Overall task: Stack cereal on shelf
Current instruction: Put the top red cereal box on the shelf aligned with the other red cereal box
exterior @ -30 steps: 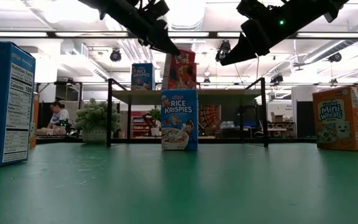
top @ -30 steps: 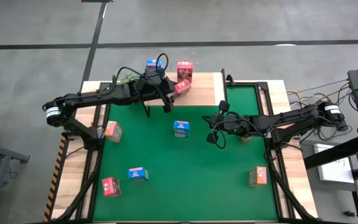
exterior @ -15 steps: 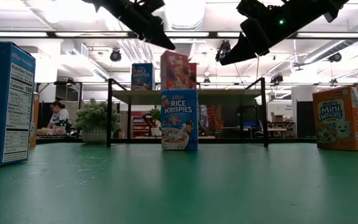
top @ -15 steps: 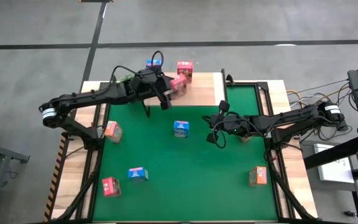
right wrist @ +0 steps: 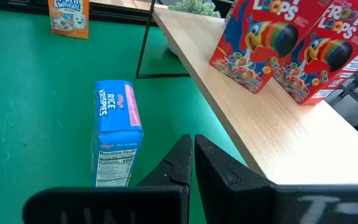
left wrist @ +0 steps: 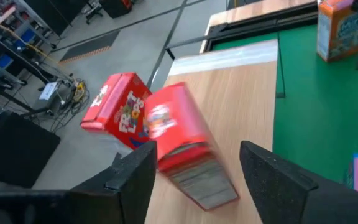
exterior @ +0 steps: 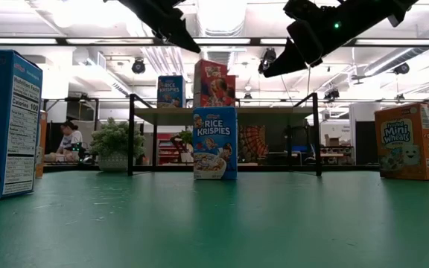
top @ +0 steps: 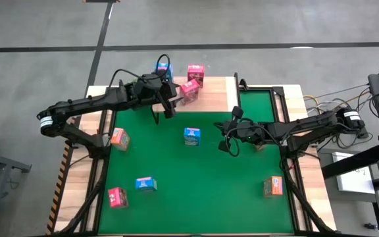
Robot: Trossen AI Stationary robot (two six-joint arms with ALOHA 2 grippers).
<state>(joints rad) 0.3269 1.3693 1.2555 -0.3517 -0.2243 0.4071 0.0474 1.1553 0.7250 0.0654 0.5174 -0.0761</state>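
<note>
Red cardboard on pale wood: a Froot Loops box newly set on the shelf.

The red Froot Loops cereal box (left wrist: 182,140) stands on the light wooden plank shelf (left wrist: 247,106), just beside a second red box (left wrist: 114,112). The left gripper (left wrist: 194,171) hovers over it with fingers spread and nothing between them, judged a release. The right gripper (right wrist: 190,163) waits above the green mat, pinched closed and empty, near a blue Rice Krispies box (right wrist: 117,134) that is likely next.
</note>
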